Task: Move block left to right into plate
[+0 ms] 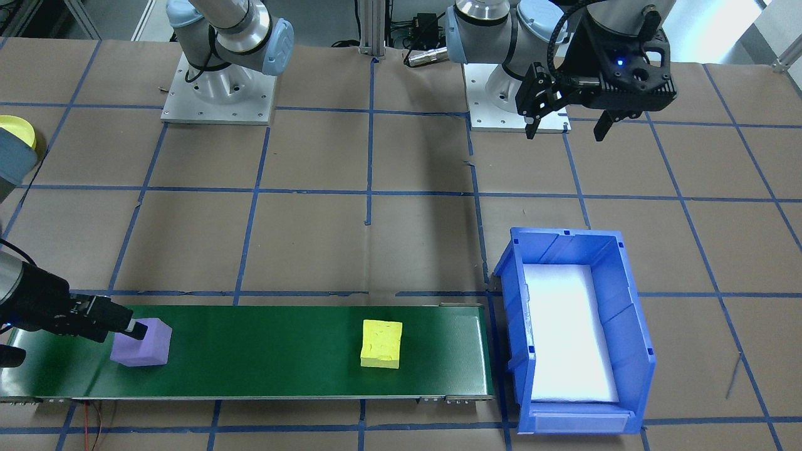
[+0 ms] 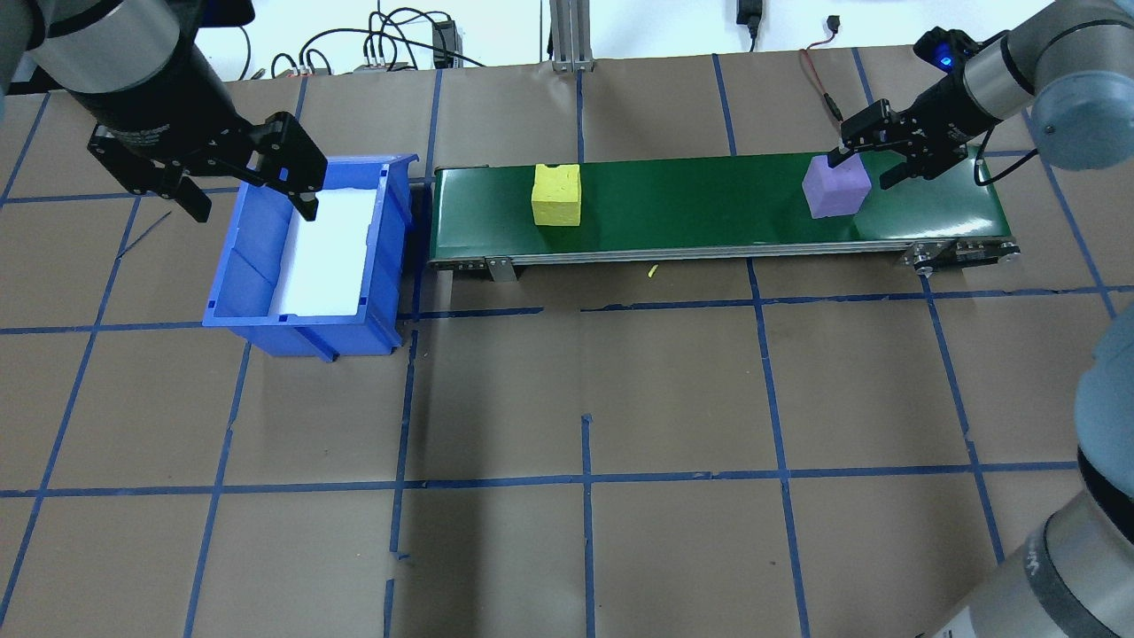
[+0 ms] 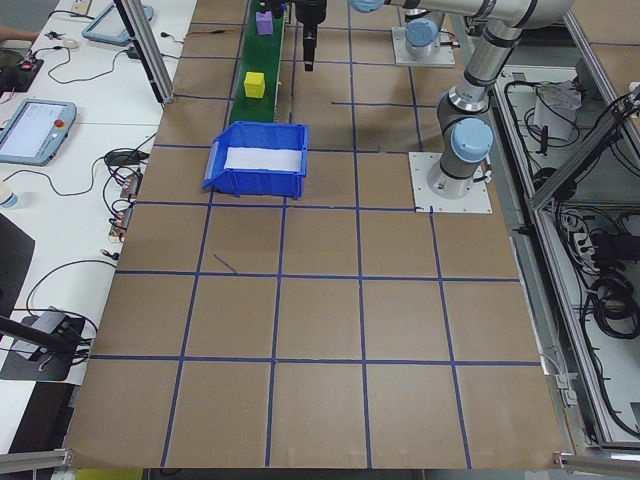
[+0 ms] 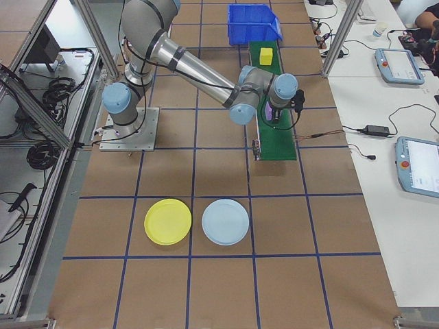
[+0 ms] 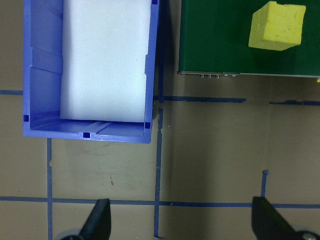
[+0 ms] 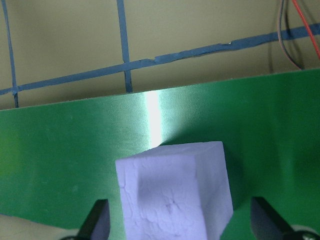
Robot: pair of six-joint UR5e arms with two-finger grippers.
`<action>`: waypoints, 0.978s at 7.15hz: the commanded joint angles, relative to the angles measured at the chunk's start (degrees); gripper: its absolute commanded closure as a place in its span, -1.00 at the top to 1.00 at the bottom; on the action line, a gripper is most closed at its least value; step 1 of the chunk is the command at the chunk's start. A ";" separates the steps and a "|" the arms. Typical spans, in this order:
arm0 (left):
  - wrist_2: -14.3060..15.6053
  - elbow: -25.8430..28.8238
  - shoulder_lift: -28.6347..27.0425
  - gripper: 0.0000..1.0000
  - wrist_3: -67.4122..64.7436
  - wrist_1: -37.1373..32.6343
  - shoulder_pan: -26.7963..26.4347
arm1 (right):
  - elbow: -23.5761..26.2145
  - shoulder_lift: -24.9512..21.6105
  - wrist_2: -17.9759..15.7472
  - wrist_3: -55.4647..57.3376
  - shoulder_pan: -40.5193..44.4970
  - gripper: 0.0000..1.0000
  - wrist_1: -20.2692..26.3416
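Now we are holding our open right gripper (image 6: 180, 225) around the purple block (image 2: 835, 187) on the green belt (image 2: 691, 213), risking a slip if the jaws are closing off-centre, while the left gripper (image 2: 245, 183) is hanging open.

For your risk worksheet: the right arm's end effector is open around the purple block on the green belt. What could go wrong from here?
1. The right end effector is open astride the purple block, with one finger clear on either side, but closing off-centre could push it aside or grip only an edge.
2. The yellow plate lies far from the belt, beside a pale blue plate; a weak grip could drop the block, or it could land in the wrong plate.
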 commanded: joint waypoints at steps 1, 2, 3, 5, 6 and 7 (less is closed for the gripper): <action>1.00 -0.16 0.50 1.00 -1.74 0.04 0.34 | 0.04 0.40 -0.11 -0.08 0.00 0.99 -0.12; 0.83 -0.33 0.59 1.00 -2.02 0.05 0.34 | -0.04 1.10 -0.46 -0.17 0.00 0.99 -0.20; -0.22 -0.25 0.59 1.00 -1.94 0.05 0.42 | 0.13 1.28 -0.90 -0.43 0.00 0.99 -0.81; -0.23 -0.51 0.59 1.00 -1.85 0.05 0.95 | 0.40 1.63 -6.51 -0.69 0.00 0.93 -2.40; -0.23 -0.51 0.59 1.00 -1.85 0.05 0.95 | 0.40 1.55 -8.44 -0.78 0.00 0.56 -2.40; -0.23 -0.42 0.59 1.00 -1.77 0.05 1.04 | 0.05 1.02 -13.07 -0.52 0.00 -0.07 -2.40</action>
